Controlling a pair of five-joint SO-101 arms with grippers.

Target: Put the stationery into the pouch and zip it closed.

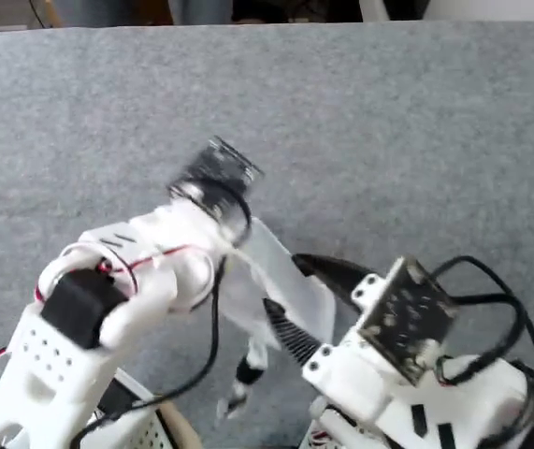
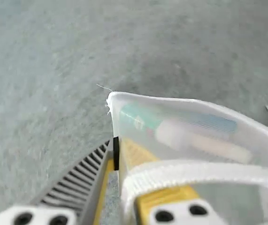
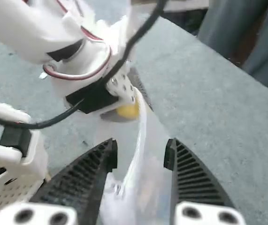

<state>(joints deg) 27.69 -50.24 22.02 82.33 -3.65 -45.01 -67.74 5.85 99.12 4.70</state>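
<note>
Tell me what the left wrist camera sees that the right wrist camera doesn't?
Left wrist view: the stationery close up through the see-through pouch, a teal pen and a white stick. Right wrist view: the right arm's black fingers, open on either side of the pouch, and the left arm holding its far end. Both share the pouch and the grey table.

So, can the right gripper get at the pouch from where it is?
Probably yes: the right gripper stands open astride the pouch, which the left gripper holds; nothing lies between.
</note>
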